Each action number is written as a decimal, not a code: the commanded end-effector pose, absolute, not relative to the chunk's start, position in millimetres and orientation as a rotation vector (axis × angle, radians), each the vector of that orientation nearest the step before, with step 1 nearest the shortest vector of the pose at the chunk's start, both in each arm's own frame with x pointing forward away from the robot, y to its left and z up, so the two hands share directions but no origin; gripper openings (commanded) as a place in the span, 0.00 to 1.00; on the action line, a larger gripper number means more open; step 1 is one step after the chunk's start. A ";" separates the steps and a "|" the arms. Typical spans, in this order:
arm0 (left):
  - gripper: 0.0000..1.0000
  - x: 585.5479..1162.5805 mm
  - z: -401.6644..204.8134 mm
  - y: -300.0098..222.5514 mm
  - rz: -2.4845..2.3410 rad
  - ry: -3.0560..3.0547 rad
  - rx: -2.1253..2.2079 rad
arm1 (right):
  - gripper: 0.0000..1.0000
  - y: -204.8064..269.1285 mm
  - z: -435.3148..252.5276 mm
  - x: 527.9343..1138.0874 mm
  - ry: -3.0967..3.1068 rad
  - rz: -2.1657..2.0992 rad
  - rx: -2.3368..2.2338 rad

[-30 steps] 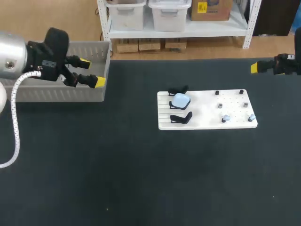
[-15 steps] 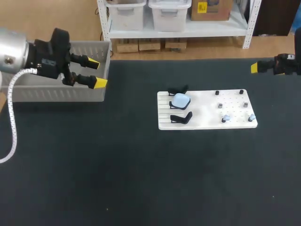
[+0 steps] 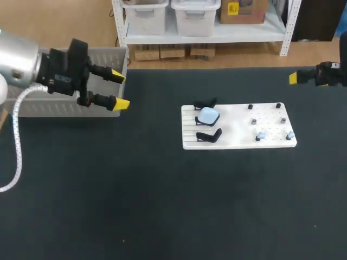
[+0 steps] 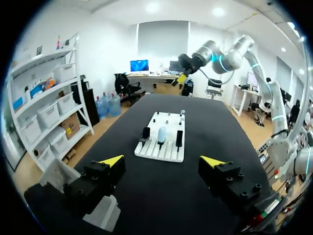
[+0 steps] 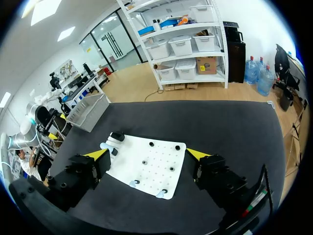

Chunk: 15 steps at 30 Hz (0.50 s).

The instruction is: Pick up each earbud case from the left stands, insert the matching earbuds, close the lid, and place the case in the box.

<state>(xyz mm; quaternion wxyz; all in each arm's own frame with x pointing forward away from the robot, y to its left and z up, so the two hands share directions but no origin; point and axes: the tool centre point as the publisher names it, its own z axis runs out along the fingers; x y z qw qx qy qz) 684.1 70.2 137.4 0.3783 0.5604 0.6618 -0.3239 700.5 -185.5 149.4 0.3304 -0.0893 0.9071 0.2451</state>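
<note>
A light blue earbud case (image 3: 207,115) rests on the middle stand at the left end of a white board (image 3: 233,142). It also shows in the left wrist view, case (image 4: 162,133), and in the right wrist view, case (image 5: 104,145). Empty black stands (image 3: 204,103) (image 3: 209,135) flank it. Two light blue earbuds (image 3: 260,136) (image 3: 290,135) sit on the board's right half. My left gripper (image 3: 120,90) (image 4: 162,160) is open and empty, just right of the grey box (image 3: 65,111). My right gripper (image 3: 295,77) (image 5: 146,154) is open and empty, above the table's far right.
Small dark pegs (image 3: 250,106) (image 3: 282,120) stand on the board's right half. The grey box lies along the table's far left edge. My right arm's gripper (image 4: 182,78) shows beyond the board in the left wrist view.
My left gripper has moved right and a little nearer, from over the box to past its right end. The right arm has kept still.
</note>
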 end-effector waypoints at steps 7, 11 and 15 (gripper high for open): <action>1.00 706.5 109.5 33.2 -0.914 1.620 1.523 | 1.00 -185.7 149.7 700.2 2.372 0.640 -0.233; 1.00 714.6 98.3 16.3 -0.957 1.603 1.558 | 1.00 -185.7 149.7 700.2 2.372 0.640 -0.233; 1.00 723.8 86.1 2.4 -0.997 1.594 1.567 | 1.00 -185.7 149.7 700.2 2.372 0.640 -0.233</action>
